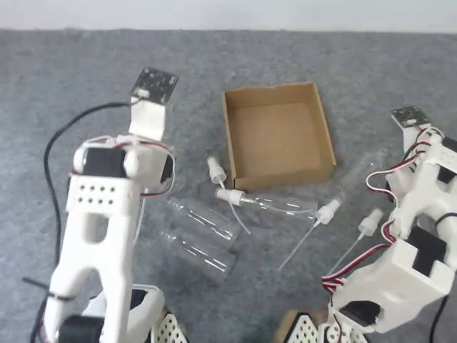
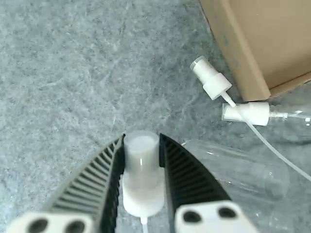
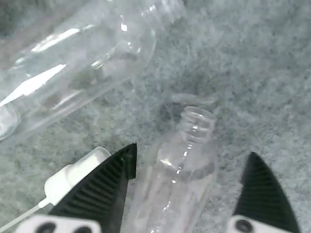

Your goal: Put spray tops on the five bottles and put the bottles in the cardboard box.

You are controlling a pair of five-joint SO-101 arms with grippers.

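My left gripper (image 2: pixel 141 141) is shut on a white spray top (image 2: pixel 141 177), held just above the grey mat. Beyond it lie a loose spray top (image 2: pixel 210 82), a capped clear bottle (image 2: pixel 245 114) and an uncapped bottle (image 2: pixel 238 167). My right gripper (image 3: pixel 192 155) is open, with an uncapped clear bottle (image 3: pixel 182 167) lying between its fingers; neither finger visibly touches it. A second uncapped bottle (image 3: pixel 82 63) lies farther off, and a spray top (image 3: pixel 73 179) sits beside one finger. The cardboard box (image 1: pixel 280 171) stands empty at the table's middle back.
Two uncapped bottles (image 1: pixel 203 218) (image 1: pixel 203 254) lie side by side left of centre, beside the left arm (image 1: pixel 107 200). In front of the box are a capped bottle (image 1: pixel 275 205) and loose spray tops (image 1: pixel 216 170) (image 1: pixel 328 212) (image 1: pixel 371 221). The right arm (image 1: pixel 414 243) fills the right edge.
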